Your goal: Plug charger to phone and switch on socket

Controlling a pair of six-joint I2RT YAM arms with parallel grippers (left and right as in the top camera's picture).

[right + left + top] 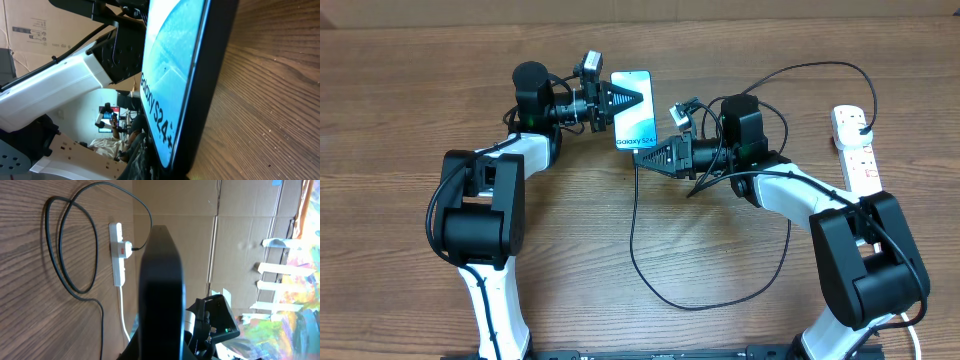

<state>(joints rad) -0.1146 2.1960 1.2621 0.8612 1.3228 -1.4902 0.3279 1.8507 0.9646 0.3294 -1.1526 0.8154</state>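
The phone [638,135], light-blue screen up and reading "Galaxy S24+", is held at the back centre of the table. My left gripper [623,100] is shut on its left side; in the left wrist view the phone [160,280] shows edge-on and dark. My right gripper [645,157] sits at the phone's near end, shut on the connector end of the charger [632,230]; the connector tip is hidden. In the right wrist view the phone [172,65] fills the frame just above my fingers [160,165]. The charger's white plug [861,128] sits in the socket [860,165] at the far right.
The black cable loops across the table's front centre [700,303] and arcs over the back right towards the socket. In the left wrist view the socket [116,272] lies by the cardboard wall [225,240], its thick white cord trailing off. The right arm shows behind the phone.
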